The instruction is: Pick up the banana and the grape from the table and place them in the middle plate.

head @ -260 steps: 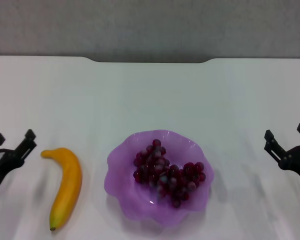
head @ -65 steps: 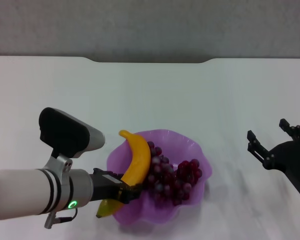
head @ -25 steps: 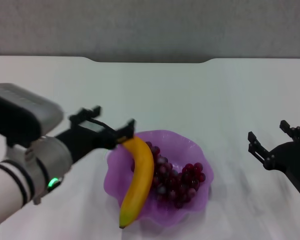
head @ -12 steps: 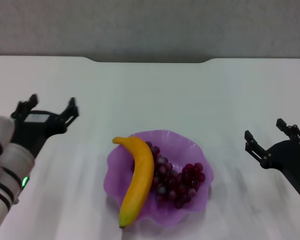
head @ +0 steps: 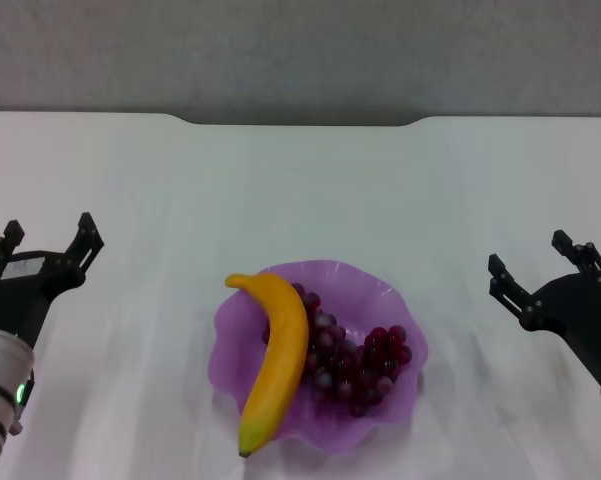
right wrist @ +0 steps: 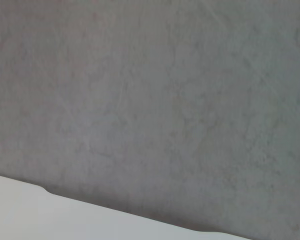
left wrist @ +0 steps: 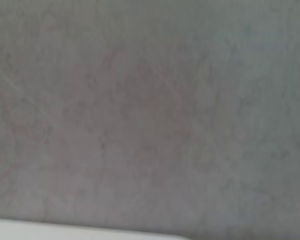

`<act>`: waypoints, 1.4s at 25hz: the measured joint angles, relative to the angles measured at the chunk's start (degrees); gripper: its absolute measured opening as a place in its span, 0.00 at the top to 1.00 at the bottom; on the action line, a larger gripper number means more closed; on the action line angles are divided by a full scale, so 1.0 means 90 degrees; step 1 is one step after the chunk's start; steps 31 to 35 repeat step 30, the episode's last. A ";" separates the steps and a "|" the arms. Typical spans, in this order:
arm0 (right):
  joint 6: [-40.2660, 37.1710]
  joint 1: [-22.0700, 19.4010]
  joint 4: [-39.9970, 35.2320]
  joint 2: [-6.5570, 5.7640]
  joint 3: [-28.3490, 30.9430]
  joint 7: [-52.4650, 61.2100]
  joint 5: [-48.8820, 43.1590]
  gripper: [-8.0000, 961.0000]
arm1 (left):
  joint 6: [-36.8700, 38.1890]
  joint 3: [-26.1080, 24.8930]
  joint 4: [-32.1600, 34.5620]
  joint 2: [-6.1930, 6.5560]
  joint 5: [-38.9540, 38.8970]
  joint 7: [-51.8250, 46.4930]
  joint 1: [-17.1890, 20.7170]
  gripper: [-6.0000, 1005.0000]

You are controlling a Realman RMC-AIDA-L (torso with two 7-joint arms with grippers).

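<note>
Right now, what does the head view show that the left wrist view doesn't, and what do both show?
Only the head view shows the banana and grapes in the purple plate, with the banana's near tip past the rim, plus the left pincer and right pincer, both open and empty at the sides. The left wrist view shows nothing of its own. Both show the grey wall and a strip of the white table.

A plain grey wall (head: 300, 50) stands behind the white table (head: 300, 190), its surface mottled and evenly lit.
</note>
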 joint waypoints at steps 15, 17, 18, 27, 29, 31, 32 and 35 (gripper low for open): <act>-0.0033 0.0040 -0.0110 0.0001 0.0028 0.0046 0.0031 0.09 | 0.1508 0.1308 0.1869 -0.0085 0.0234 -0.1211 -0.0357 0.09; -0.0105 -0.0043 -0.0155 0.0002 0.0029 0.0049 0.0055 0.09 | 0.1498 0.1322 0.1927 -0.0089 0.0206 -0.1221 -0.0322 0.09; -0.0105 -0.0043 -0.0155 0.0002 0.0029 0.0049 0.0055 0.09 | 0.1483 0.1309 0.1938 -0.0089 0.0171 -0.1222 -0.0294 0.09; -0.0696 -0.0240 -0.0387 0.0010 0.0005 0.0009 0.0461 0.09 | 0.1445 0.1322 0.2026 -0.0088 -0.0388 -0.1259 -0.0260 0.09; -0.0700 -0.0269 -0.0388 0.0015 0.0025 0.0007 0.0474 0.09 | 0.1441 0.1327 0.2028 -0.0085 -0.0389 -0.1283 -0.0258 0.09; -0.0703 -0.0280 -0.0389 0.0016 0.0034 0.0004 0.0498 0.09 | 0.1438 0.1331 0.2028 -0.0084 -0.0389 -0.1290 -0.0258 0.09; -0.0703 -0.0280 -0.0389 0.0016 0.0034 0.0004 0.0498 0.09 | 0.1438 0.1331 0.2028 -0.0084 -0.0389 -0.1290 -0.0258 0.09; -0.0703 -0.0280 -0.0389 0.0016 0.0034 0.0004 0.0498 0.09 | 0.1438 0.1331 0.2028 -0.0084 -0.0389 -0.1290 -0.0258 0.09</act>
